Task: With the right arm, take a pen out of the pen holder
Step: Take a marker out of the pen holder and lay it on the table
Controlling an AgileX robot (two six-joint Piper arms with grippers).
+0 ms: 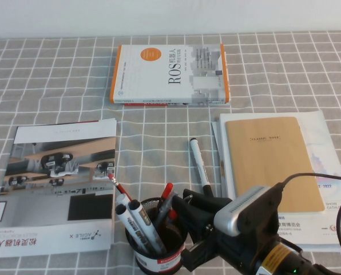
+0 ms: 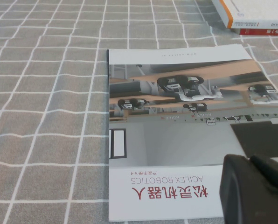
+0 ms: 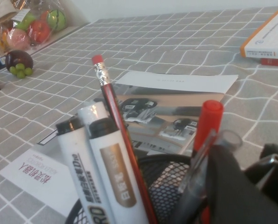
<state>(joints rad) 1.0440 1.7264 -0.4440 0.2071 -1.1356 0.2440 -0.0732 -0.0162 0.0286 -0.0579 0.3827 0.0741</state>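
At the near edge, right tool point(image 1: 176, 213) in among the pens of the mesh pen holder point(image 1: 162, 260), beside a red-capped pen point(image 1: 167, 192); open or closed, impossible to tell. No pen raised clear of the holder yet: a sure grasp and the pull upward probably left to do. Left tool point(image 2: 253, 191) over the brochure point(image 1: 59, 183) at left, state likewise unclear. Readable: "AGILEX ROBOTICS" on the brochure, "ROS" on the far book point(image 1: 170, 74), "CLASSIC NOTE" on the tan notebook point(image 1: 270, 160) at right.

checked cloth point(image 1: 56, 74) is looking matt | pen holder point(image 3: 164, 172) is showing black mesh | brochure point(image 2: 176, 140) is showing glossy paper | markers point(image 3: 118, 186) are showing smooth plastic
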